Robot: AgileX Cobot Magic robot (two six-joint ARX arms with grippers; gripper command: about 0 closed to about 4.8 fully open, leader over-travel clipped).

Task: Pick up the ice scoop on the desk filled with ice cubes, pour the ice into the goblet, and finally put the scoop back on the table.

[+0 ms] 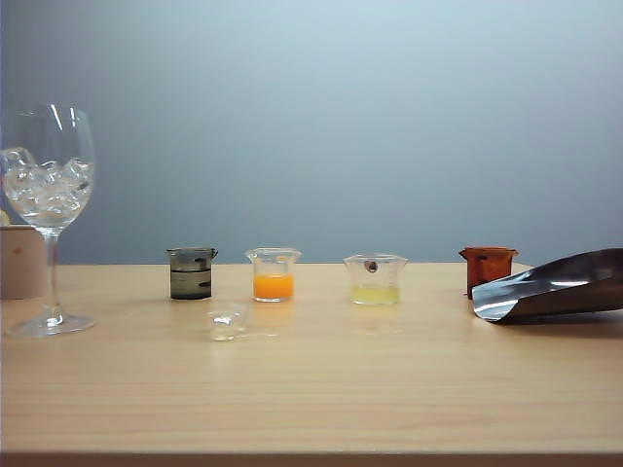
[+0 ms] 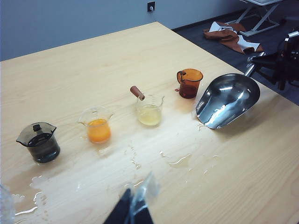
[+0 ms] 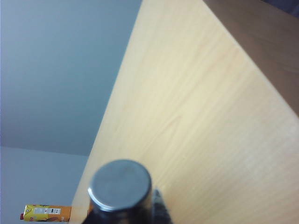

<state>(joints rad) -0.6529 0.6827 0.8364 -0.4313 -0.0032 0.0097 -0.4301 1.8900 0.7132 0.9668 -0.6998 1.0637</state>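
Desk: wide, light wood-grain, darker front edge; thin puddles and streaks of water lie on it in front of the beaker row. Ice scoop: large shiny steel bowl lying at the right end of the desk, mouth toward the beakers, empty as far as the left wrist view shows; its round handle end fills the lower part of the right wrist view. Right gripper: dark, at the scoop's handle off the desk's right edge, jaws pinching the handle. Goblet: tall, clear, stemmed, standing at the far left of the desk, well apart from the scoop, bowl heaped with ice cubes. Beige cup: just behind the goblet, partly cut by the frame. Four small beakers in a row between goblet and scoop: dark grey, orange liquid, pale yellow liquid and a brown side handle, and amber-brown, the last just beside the scoop's mouth. One loose clear lump rests on the desk in front of the orange beaker. Left gripper: only a dark tip above the wet near side of the desk; its jaws are shut.
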